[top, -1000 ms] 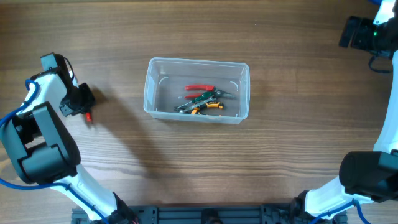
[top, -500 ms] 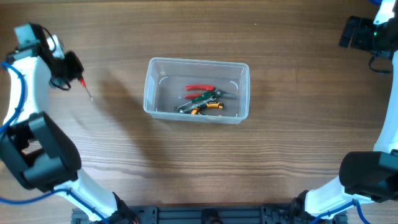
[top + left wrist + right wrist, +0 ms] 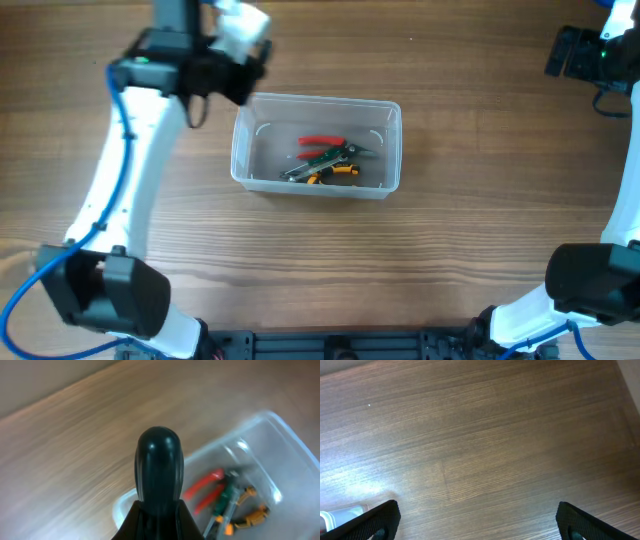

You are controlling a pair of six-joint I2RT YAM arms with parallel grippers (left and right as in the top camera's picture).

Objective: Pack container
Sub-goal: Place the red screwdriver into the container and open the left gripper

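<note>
The clear plastic container (image 3: 240, 140) stands mid-table and holds red-handled pliers (image 3: 322, 141) and green and orange-handled tools (image 3: 330, 165). My left gripper (image 3: 228, 75) hovers over the container's far left corner, shut on a tool with a dark rounded handle (image 3: 159, 465) that stands up between its jaws (image 3: 159, 517). Its tip is hidden. The left wrist view shows the container (image 3: 295, 445) and the pliers (image 3: 205, 485) below. My right gripper (image 3: 572, 50) is open and empty at the far right edge; its fingers (image 3: 380, 520) frame bare wood in the right wrist view.
The table is brown wood. A corner of the container (image 3: 340, 515) shows at the lower left of the right wrist view. The left arm (image 3: 120, 210) stretches across the table's left side. The right arm's base (image 3: 590, 285) is at the front right.
My left gripper has lifted the tool from the table's left side and swung right and away, from the left edge to the container's far left corner. The right arm has not moved.
</note>
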